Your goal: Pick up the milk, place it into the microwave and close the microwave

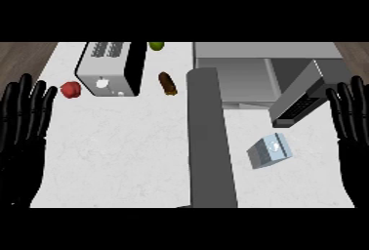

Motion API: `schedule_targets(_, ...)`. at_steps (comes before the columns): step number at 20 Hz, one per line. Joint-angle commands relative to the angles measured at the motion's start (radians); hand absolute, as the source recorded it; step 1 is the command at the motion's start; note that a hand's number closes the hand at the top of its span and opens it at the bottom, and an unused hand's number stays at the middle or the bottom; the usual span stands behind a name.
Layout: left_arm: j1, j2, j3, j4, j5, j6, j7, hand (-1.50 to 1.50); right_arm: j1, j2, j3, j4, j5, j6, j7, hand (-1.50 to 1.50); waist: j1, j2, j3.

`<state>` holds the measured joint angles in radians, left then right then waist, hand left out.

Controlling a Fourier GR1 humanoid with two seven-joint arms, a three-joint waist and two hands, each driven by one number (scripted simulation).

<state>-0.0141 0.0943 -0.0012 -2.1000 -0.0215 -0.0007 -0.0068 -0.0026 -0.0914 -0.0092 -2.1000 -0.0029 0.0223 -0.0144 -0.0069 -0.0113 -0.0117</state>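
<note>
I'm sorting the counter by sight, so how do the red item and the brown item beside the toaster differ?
The red item is round and lies left of the toaster; the brown item is long, darker and lies to its right. Both rest on the white counter, untouched by either hand.

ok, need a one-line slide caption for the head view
Both hands open at the edges, left hand and right hand; milk carton lies on the counter before the open microwave.
</note>
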Motion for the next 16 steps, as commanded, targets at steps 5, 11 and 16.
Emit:
schedule_targets(5, -0.031, 0.051, 0.059, 0.043, 0.076, -0.076, 0.034, -1.50, 0.048, 0.026, 0.058, -0.128, 0.145, -0.075, 0.126, -1.50, 0.004, 0.010, 0.011)
schedule_targets(11, 0.065, 0.039, 0.156, 0.013, 0.384, -0.160, 0.098, -1.50, -0.023, 0.034, 0.073, -0.173, 0.067, -0.062, 0.274, -1.50, 0.012, 0.010, 0.011)
schedule_targets(16, 0.291, 0.047, 0.197, -0.129, 0.466, -0.261, 0.071, -1.50, 0.028, 0.037, 0.083, -0.239, 0.126, -0.085, 0.333, -1.50, 0.017, 0.008, 0.011)
